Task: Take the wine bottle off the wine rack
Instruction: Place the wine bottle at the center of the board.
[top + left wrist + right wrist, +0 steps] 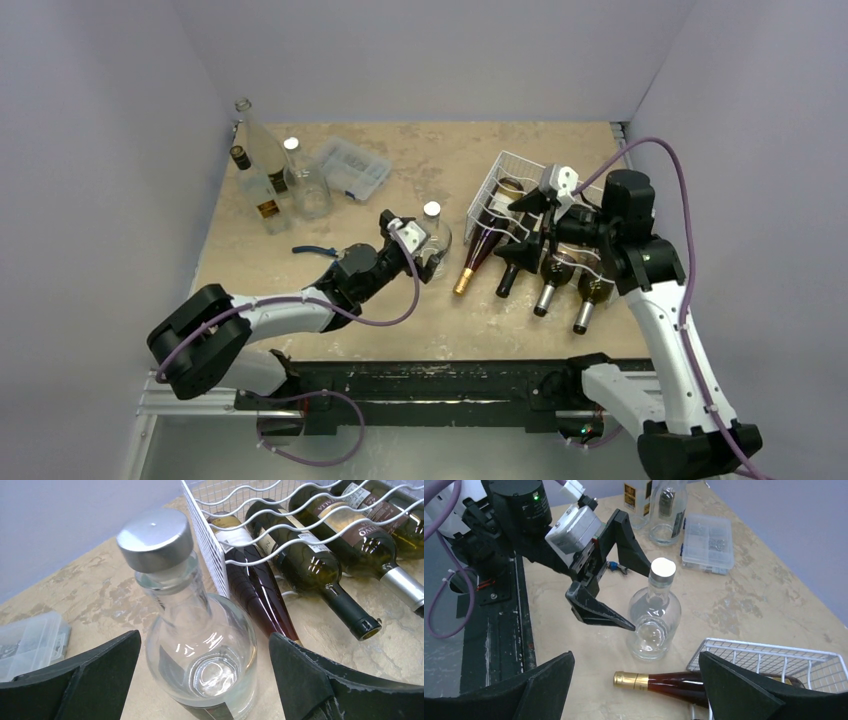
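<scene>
The white wire wine rack [497,178] stands at the right of the table with several wine bottles lying in its cradles, necks toward the near edge. The leftmost wine bottle [478,255] is dark red with a gold foil cap [634,680]. My right gripper [515,227] hovers open above that bottle's neck, its fingers [544,680] wide on either side and touching nothing. My left gripper [425,245] is open around a round clear bottle [200,645] with a silver cap, standing upright just left of the rack [210,545]. There is a gap on both sides of that bottle.
A clear plastic compartment box [350,168] sits at the back, with tall clear bottles [262,150] and a glass jar [305,185] at the back left. A small blue tool [310,252] lies behind the left arm. Walls close in the table on three sides.
</scene>
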